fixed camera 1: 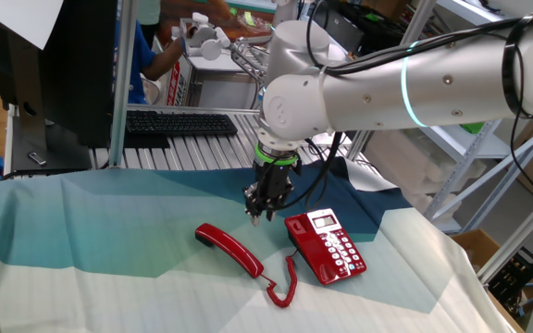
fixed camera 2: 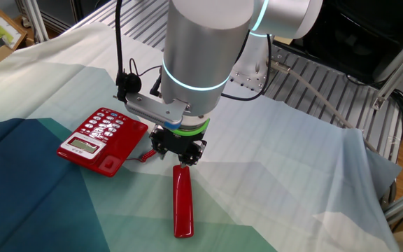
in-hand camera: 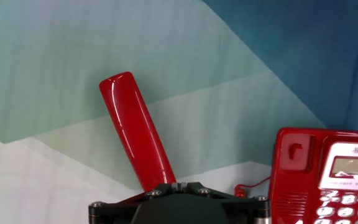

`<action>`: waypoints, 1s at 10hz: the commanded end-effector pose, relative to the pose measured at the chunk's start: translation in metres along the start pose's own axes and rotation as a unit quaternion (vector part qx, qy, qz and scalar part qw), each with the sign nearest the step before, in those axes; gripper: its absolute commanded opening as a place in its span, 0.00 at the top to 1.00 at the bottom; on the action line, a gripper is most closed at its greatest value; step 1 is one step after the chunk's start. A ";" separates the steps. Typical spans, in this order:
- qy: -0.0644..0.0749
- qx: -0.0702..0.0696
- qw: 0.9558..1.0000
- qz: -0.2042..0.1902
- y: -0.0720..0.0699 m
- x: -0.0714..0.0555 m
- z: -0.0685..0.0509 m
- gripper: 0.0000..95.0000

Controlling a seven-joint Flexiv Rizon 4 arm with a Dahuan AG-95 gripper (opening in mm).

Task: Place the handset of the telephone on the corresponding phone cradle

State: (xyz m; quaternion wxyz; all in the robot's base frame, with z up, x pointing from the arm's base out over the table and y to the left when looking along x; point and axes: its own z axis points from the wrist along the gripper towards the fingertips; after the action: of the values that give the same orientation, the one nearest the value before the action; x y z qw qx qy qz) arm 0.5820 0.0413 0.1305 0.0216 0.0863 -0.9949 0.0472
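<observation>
The red handset [fixed camera 1: 229, 248] lies flat on the teal and white cloth, left of the red telephone [fixed camera 1: 327, 245]. Its coiled cord [fixed camera 1: 283, 282] runs to the phone base. The phone cradle [fixed camera 1: 303, 240] is the bare red strip left of the white buttons. My gripper [fixed camera 1: 259, 215] hangs just above the cloth, over the handset's cord end, between handset and phone. Its fingers look shut and hold nothing. In the other fixed view the gripper [fixed camera 2: 180, 157] stands over the top end of the handset [fixed camera 2: 182, 201], right of the telephone [fixed camera 2: 100, 138]. The hand view shows the handset [in-hand camera: 135, 130] and the cradle [in-hand camera: 297, 165].
A black computer keyboard [fixed camera 1: 179, 122] and a dark monitor [fixed camera 1: 54, 65] stand behind the cloth on the slatted metal table [fixed camera 2: 313, 84]. Metal shelving [fixed camera 1: 489, 157] is at the right. A person moves in the background.
</observation>
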 end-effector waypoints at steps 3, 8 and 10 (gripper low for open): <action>0.001 -0.010 1.000 0.004 0.000 0.000 0.001 0.40; -0.001 -0.010 1.000 0.010 0.000 0.000 0.001 0.40; 0.003 -0.009 1.000 0.014 0.000 -0.001 0.001 0.40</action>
State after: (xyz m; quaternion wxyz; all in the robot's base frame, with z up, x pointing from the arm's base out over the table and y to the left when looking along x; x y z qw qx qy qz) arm 0.5816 0.0400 0.1296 0.0240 0.0709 -0.9964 0.0403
